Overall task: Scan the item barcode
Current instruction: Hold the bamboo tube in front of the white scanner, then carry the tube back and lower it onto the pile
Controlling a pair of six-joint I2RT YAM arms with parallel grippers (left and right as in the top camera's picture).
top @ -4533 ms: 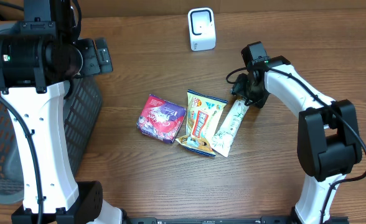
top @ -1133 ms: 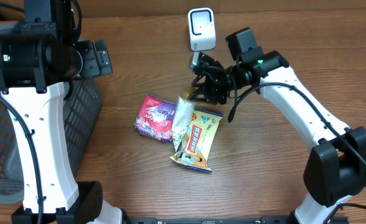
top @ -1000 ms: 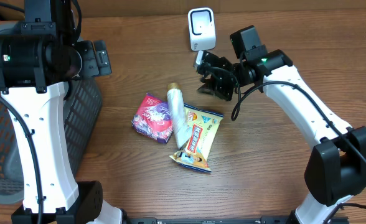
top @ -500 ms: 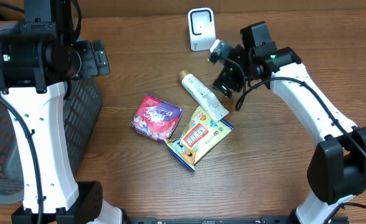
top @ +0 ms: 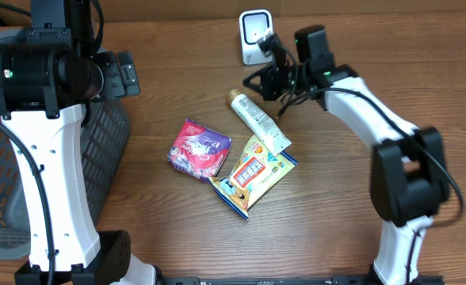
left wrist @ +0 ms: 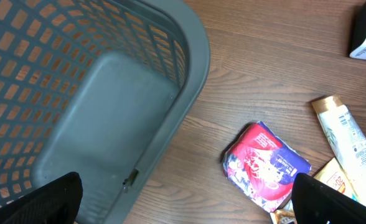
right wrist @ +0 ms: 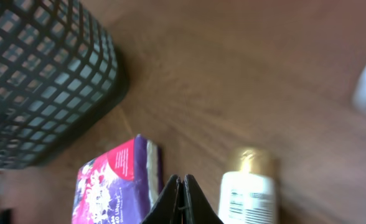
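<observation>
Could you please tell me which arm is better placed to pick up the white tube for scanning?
Right. The right gripper, shut and empty, hovers close to the tube and next to the scanner. The open left gripper sits farther away, by the basket.

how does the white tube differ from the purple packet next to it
The white tube is long and slim with a gold cap; the purple packet is squat and boxy. The tube lies nearer the scanner, the packet nearer the basket. Both lie flat on the table, unheld.
</observation>
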